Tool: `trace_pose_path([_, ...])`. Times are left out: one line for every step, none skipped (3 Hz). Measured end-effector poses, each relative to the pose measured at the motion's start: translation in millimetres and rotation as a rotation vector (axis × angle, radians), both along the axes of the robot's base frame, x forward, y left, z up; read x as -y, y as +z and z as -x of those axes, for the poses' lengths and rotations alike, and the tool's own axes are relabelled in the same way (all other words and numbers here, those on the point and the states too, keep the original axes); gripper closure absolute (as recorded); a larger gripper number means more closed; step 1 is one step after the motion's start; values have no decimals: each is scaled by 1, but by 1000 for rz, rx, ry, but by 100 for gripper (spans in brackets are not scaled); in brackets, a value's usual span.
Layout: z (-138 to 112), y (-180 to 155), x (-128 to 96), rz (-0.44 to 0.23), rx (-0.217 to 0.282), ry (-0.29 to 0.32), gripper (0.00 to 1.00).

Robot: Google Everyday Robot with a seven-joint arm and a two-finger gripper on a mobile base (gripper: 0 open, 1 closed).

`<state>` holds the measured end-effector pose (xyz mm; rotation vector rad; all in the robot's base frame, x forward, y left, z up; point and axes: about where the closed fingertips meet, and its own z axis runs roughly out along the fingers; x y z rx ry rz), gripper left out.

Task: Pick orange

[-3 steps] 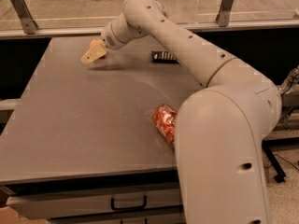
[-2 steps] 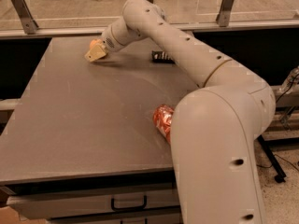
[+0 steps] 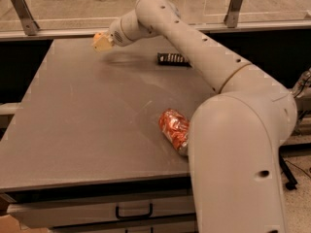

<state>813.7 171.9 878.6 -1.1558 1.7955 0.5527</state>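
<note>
My gripper (image 3: 101, 42) is at the far left of the grey table (image 3: 73, 130), raised a little above the surface, with its shadow on the table just to the right of it. Its pale yellow fingers (image 3: 104, 43) are closed around the orange (image 3: 97, 35), a small pale-orange round fruit of which only a sliver shows at the tip. My arm reaches across the table from the lower right.
An orange-and-white soda can (image 3: 174, 128) lies on its side near the table's front right, next to my arm. A flat dark object (image 3: 172, 59) lies at the back centre. A rail with glass runs behind the table. A drawer handle (image 3: 133, 211) is below the front edge.
The gripper has risen from the table surface and moved slightly toward the far edge, carrying the orange. The can and the dark object have not moved.
</note>
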Motion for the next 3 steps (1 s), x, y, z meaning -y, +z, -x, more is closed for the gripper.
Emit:
trace_pose_path([34,32,-1,-95,44,102,100])
trace_pose_path([88,56,-18,-196,73,291,100])
trace_pose_path([110,70,-43,-215,142,387,100])
